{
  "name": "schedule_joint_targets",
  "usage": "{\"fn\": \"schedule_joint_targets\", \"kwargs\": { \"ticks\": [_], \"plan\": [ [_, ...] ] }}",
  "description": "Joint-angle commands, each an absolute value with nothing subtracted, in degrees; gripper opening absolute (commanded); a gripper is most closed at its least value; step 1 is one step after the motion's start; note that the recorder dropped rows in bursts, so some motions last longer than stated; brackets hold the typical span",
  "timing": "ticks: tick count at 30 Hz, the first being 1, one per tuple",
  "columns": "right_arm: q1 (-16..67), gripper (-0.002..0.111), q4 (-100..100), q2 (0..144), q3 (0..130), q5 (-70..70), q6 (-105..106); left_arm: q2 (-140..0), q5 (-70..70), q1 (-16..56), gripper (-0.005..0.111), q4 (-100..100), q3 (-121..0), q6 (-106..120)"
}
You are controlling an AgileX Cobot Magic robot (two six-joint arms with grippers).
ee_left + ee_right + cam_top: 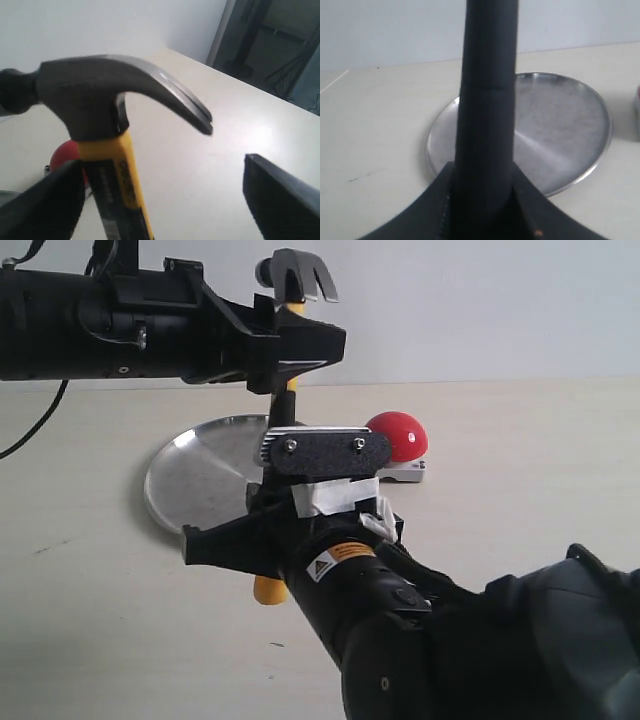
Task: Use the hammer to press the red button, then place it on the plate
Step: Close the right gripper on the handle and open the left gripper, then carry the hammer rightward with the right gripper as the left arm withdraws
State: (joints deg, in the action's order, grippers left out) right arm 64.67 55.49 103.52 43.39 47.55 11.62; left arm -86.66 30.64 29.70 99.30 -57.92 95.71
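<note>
The hammer [295, 278] stands upright above the table, dark claw head on top and yellow end [270, 590] at the bottom. My right gripper [268, 532] is shut on its black handle [487, 100], low down. My left gripper [292, 348] is level with the yellow neck. It is open, with its fingers [280, 195] wide apart and the hammer [100, 90] close to one of them. The red button [398, 433] sits on its grey-white base behind the hammer to the right, and peeks out beside the neck [64, 155]. The silver plate [200, 475] lies behind to the left [560, 125].
The pale table [520, 430] runs back to a white wall. My right arm [450, 640] fills the lower right of the exterior view and my left arm [90, 325] spans the upper left. A dark doorway with stands [270, 45] shows beyond the table.
</note>
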Motion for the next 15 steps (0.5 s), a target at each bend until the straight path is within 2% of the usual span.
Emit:
{"fn": "schedule_joint_targets", "kwargs": {
  "ticks": [1, 11, 13, 15],
  "plan": [
    [64.64, 0.000, 59.34, 101.33, 43.77, 51.68, 17.80, -85.39, 31.53, 29.65, 0.082, 99.44, -58.24, 95.36],
    [64.64, 0.000, 75.32, 96.29, 43.77, 57.07, 37.92, -82.50, 30.84, 29.65, 0.082, 94.54, -58.16, 93.95],
    [64.64, 0.000, 77.65, 94.14, 43.77, 58.03, 43.19, -82.06, 30.33, 29.65, 0.078, 93.63, -58.16, 93.95],
    [64.64, 0.000, 82.37, 91.48, 43.77, 60.63, 50.31, -81.36, 28.90, 29.65, 0.067, 92.19, -58.16, 93.95]
  ]
}}
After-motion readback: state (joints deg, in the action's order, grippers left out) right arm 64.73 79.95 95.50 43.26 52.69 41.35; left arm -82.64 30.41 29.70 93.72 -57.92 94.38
